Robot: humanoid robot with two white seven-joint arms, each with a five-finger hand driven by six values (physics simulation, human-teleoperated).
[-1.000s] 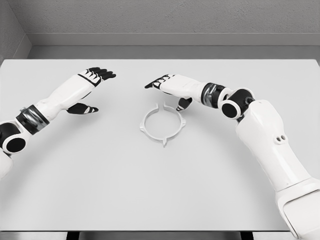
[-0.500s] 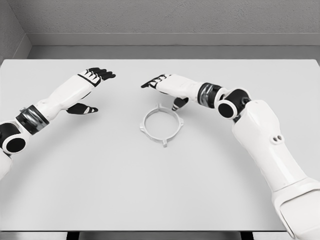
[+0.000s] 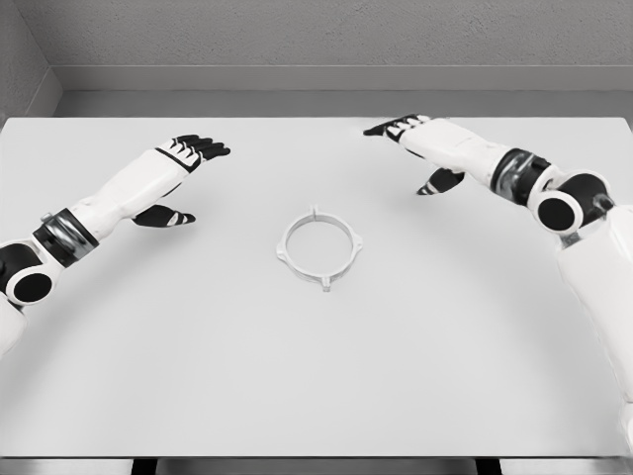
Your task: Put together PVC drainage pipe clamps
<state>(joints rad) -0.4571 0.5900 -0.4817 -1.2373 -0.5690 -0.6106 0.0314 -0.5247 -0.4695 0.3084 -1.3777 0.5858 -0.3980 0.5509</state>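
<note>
A white ring-shaped pipe clamp with small tabs around its rim lies flat near the middle of the table. My right hand hovers to its upper right, well apart from it, fingers spread and holding nothing. On the far side of the ring, my left hand floats at the upper left, open as well, with its thumb hanging below the palm.
The white table fills the view, with its front edge near the bottom of the picture. A grey wall runs behind the far edge. My right forearm slants across the table's right side.
My right hand has drawn back from just above the clamp's far rim to the upper right. The clamp now lies closed as a full ring. The left arm has not moved.
</note>
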